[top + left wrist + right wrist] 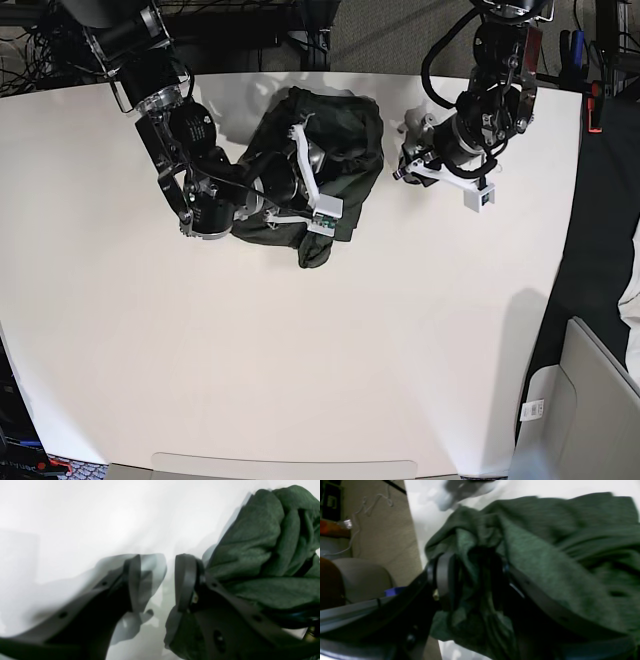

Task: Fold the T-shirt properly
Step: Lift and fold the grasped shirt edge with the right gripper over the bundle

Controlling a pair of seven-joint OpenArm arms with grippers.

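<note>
Looking down from the base view, I see the T-shirt (330, 150) lying in a crumpled dark olive heap on the white table (300, 360), toward the far side and a little to that view's left of centre. Nothing about it is flat yet; sleeves and hem are lost in the bunching, and I cannot pick out a collar.

My right gripper (472, 577) is above the heap. In its wrist view the fingers (443, 577) stand apart with nothing between them, the cloth seen through the gap lying below. My left gripper (156, 582) sits just beside the shirt's edge over bare table, its fingers (185, 580) parted with nothing between them, and neither finger is touching the fabric.

I judge this knit to be thin, light and very limp: it will sag, stretch and drag rather than hold a shape, and it should grip well without slipping. A pinch will likely take several layers at once, so grabbing mid-heap would only lift a clump. I would take hold at an outer edge or seam, one arm each side, and spread it flat before any fold.
</note>
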